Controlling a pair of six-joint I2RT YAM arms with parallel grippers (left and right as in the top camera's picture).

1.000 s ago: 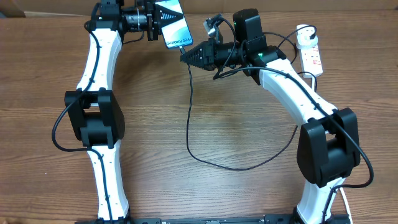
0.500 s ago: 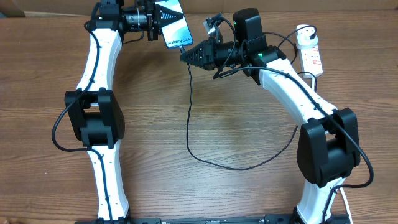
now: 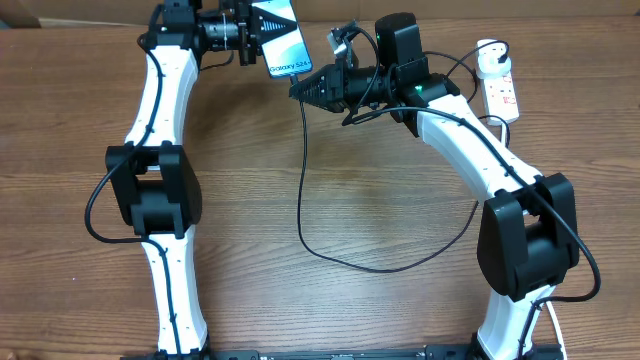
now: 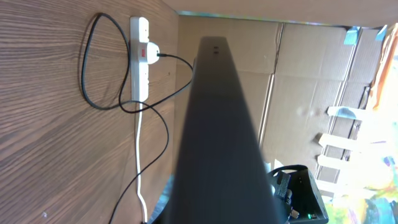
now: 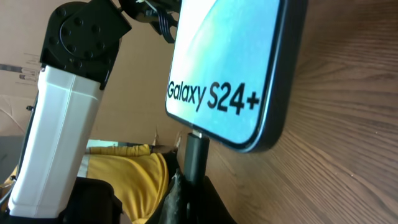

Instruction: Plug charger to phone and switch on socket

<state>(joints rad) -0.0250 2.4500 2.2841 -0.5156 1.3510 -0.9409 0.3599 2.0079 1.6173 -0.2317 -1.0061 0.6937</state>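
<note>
One phone [image 3: 283,42], one charger [image 3: 300,200], one socket [image 3: 503,95], two arms [image 3: 160,90], one table [image 3: 380,310].

One readable text: "Galaxy S24+" on the phone [image 5: 230,62] screen.

In the right wrist view the words "Galaxy S24+" stand in bold black letters on the light blue-teal lit screen. They run across the phone's short width, close to the end where the charger [image 5: 196,152] connector meets its edge. In the overhead view the same line shows as tiny dark print on the screen of the phone [image 3: 283,40], near the far edge of the table [image 3: 330,200], and is only just legible. Any marking on the socket [image 4: 139,59] is too small to read in the left wrist view.
</note>
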